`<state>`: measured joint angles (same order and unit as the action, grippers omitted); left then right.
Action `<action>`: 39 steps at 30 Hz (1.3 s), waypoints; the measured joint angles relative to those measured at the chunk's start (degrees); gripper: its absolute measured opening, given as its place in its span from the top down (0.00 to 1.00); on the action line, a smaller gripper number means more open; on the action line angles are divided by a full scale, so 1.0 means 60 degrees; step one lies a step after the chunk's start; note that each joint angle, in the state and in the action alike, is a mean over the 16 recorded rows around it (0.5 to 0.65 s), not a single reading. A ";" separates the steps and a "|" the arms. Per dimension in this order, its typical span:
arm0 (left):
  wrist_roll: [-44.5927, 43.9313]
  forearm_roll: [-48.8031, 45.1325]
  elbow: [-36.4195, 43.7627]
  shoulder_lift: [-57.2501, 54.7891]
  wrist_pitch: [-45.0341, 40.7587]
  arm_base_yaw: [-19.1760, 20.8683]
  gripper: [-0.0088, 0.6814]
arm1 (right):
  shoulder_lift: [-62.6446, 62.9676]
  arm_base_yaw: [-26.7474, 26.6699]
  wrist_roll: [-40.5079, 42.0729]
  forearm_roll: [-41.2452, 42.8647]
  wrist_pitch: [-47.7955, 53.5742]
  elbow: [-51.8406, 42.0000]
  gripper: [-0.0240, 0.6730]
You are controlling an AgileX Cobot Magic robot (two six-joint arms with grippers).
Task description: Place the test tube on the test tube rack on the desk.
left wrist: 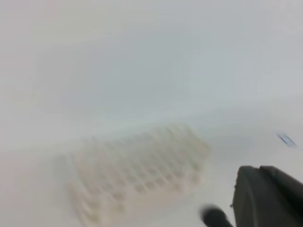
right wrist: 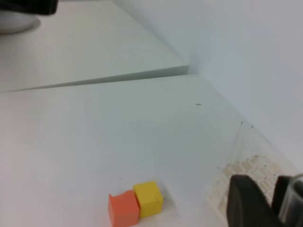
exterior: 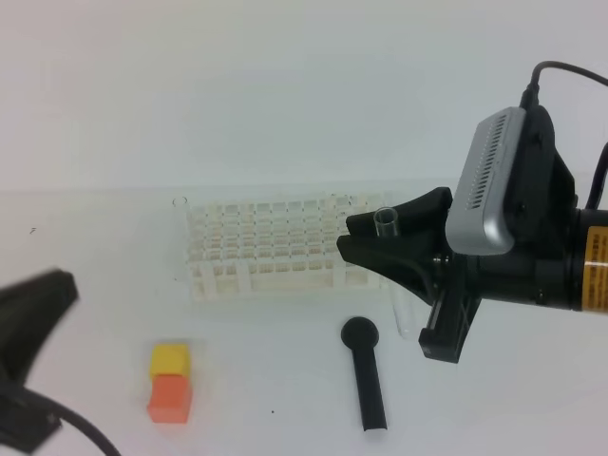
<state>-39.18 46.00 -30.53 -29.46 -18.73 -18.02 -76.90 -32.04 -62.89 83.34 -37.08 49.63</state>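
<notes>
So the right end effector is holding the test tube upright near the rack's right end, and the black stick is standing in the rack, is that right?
Not quite: the black stick lies flat on the desk in front of the rack, as the exterior high view shows. The right end effector does hold the test tube upright there.

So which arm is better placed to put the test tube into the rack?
Right. Its end effector already holds the test tube upright at the test tube rack's right end, while the left end effector sits shut and empty, far off.

Black arm, silver wrist camera (exterior: pixel 494 180), black cable, orange label
</notes>
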 joint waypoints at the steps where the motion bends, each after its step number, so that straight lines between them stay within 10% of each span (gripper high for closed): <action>1: 0.0070 -0.0278 0.0002 -0.0007 0.0321 0.0028 0.99 | 0.0000 0.0000 -0.0007 0.0000 -0.0002 0.0000 0.80; 12: -0.0060 -0.1790 0.0011 -0.0067 0.2288 0.0438 0.99 | 0.0000 0.0000 -0.0201 0.0000 -0.0027 0.0000 0.80; 39: -0.0400 -0.2028 0.0174 0.0222 0.1991 0.0550 0.99 | 0.0000 0.0000 -0.0407 0.0032 -0.0032 0.0000 0.80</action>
<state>-41.58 33.83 -29.48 -28.13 -6.78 -14.72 -76.90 -32.04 -65.34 83.53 -37.27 49.63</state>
